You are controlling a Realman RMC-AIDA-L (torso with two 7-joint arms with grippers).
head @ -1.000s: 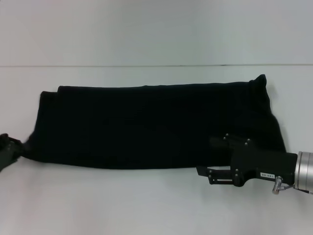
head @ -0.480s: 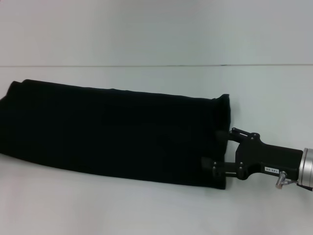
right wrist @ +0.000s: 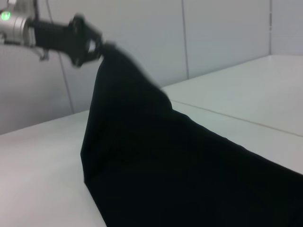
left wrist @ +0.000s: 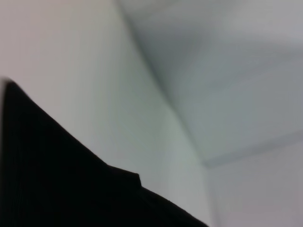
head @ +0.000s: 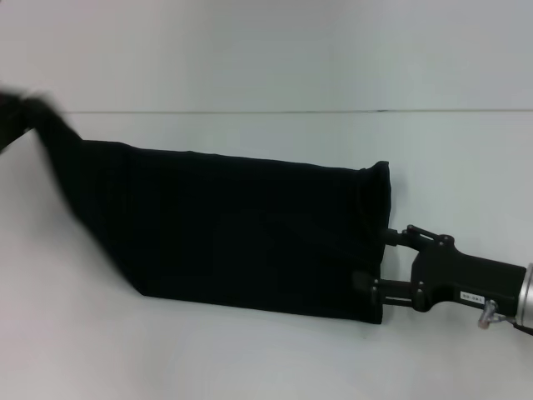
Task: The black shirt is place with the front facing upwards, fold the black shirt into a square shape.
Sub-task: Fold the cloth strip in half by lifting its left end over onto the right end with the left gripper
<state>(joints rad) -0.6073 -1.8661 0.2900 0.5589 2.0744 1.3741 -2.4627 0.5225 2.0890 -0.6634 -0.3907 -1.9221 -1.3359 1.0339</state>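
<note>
White worktop, pale wall behind. At the far left edge the left gripper (right wrist: 97,43), clamped on one end of the shirt (head: 250,229), has swung that end up off the worktop since a moment ago. The rest of the band lies flat toward the right, where the right gripper (head: 385,267) stays open at the other end. I'd say the crosswise fold is starting.

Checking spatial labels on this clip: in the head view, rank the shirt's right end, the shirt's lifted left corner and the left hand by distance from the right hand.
1. Black shirt's right end, touching the right hand.
2. Lifted left corner, raised far left.
3. Left hand, just beyond, at the left edge.
</note>
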